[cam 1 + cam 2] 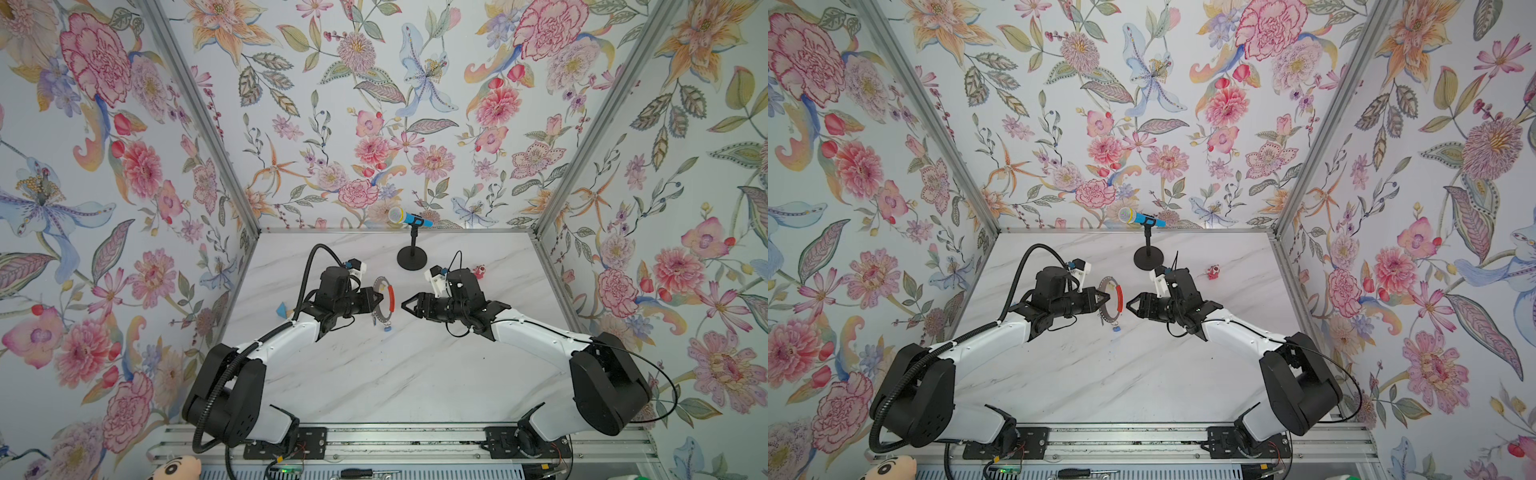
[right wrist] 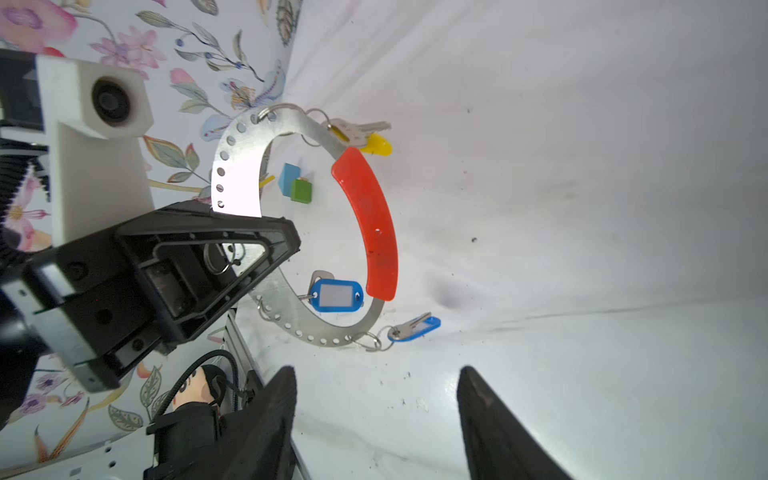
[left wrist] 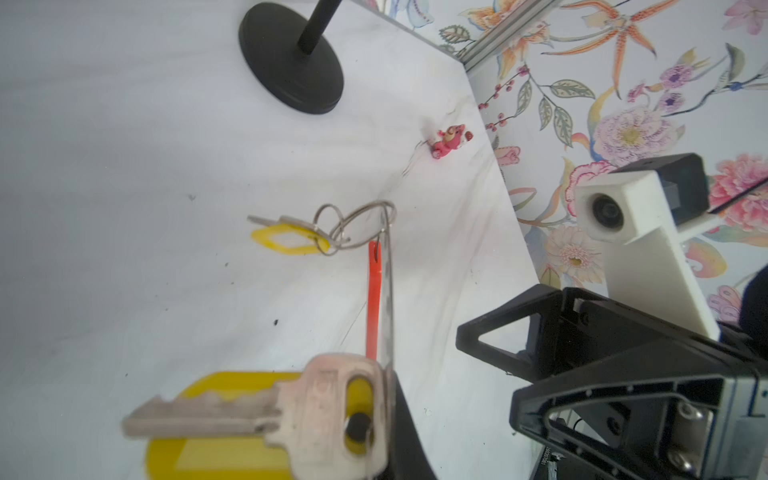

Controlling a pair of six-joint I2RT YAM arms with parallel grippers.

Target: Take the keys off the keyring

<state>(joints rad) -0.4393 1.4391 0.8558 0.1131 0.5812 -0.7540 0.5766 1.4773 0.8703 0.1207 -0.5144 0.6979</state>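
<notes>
The keyring point(image 2: 370, 224) is a thin grey metal hoop with a red sleeve, held on edge above the table point(image 1: 374, 374). It also shows in both top views point(image 1: 390, 297) point(image 1: 1120, 298). My left gripper point(image 1: 376, 299) is shut on the hoop's bare perforated band. Keys hang from it on small split rings: one with a blue tag point(image 2: 336, 295), another blue one point(image 2: 411, 328), and one with a yellow tag point(image 2: 365, 135). Close to the left wrist camera hangs a metal key point(image 3: 316, 415) over a yellow tag point(image 3: 216, 419). My right gripper point(image 2: 376, 399) stands open just right of the hoop, holding nothing.
A black microphone stand base point(image 1: 411, 257) with a blue microphone point(image 1: 405, 217) stands behind the grippers. A small red-pink toy figure point(image 1: 480, 271) lies at the back right. Small coloured blocks point(image 1: 282, 309) sit left of the left arm.
</notes>
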